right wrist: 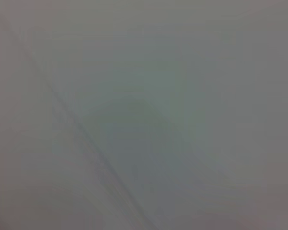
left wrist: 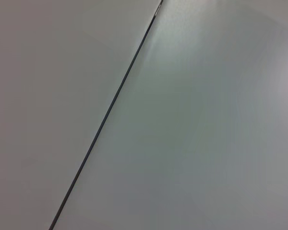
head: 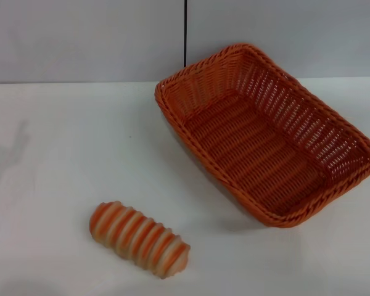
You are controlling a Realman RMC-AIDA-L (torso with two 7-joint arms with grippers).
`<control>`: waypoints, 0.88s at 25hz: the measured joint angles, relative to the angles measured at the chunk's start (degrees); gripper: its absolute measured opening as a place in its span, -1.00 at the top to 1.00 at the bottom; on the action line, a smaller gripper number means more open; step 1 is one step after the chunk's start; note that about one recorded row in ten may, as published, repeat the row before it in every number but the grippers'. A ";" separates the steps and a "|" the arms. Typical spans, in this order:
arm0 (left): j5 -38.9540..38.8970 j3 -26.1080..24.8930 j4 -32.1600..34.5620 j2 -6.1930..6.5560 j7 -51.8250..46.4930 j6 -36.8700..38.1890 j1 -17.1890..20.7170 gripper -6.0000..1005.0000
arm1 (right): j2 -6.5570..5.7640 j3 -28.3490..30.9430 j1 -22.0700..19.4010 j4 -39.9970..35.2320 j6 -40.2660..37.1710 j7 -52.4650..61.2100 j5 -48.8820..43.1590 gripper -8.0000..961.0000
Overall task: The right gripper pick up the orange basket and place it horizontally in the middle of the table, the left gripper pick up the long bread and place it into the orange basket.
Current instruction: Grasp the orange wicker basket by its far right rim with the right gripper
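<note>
A large rectangular orange woven basket with open-weave sloping sides sits empty and skewed at an angle on the plain white table, toward its right rear by the grey wall. The small oblong orange-and-cream striped bread loaf lies well apart, nearer and left of the basket. Neither gripper shows in any view, so their state cannot be told.

plain grey surface, faint dark diagonal line across it

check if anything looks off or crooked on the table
The orange basket sits askew at the table's far right, angled diagonally rather than horizontal. The long bread lies outside it, intact. Nothing spilled or damaged.
</note>
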 joint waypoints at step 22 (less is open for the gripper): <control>0.00 0.09 -0.47 -0.13 0.00 -0.21 0.14 -0.56 | 0.82 -17.08 20.05 -3.22 -1.06 2.42 -32.99 0.09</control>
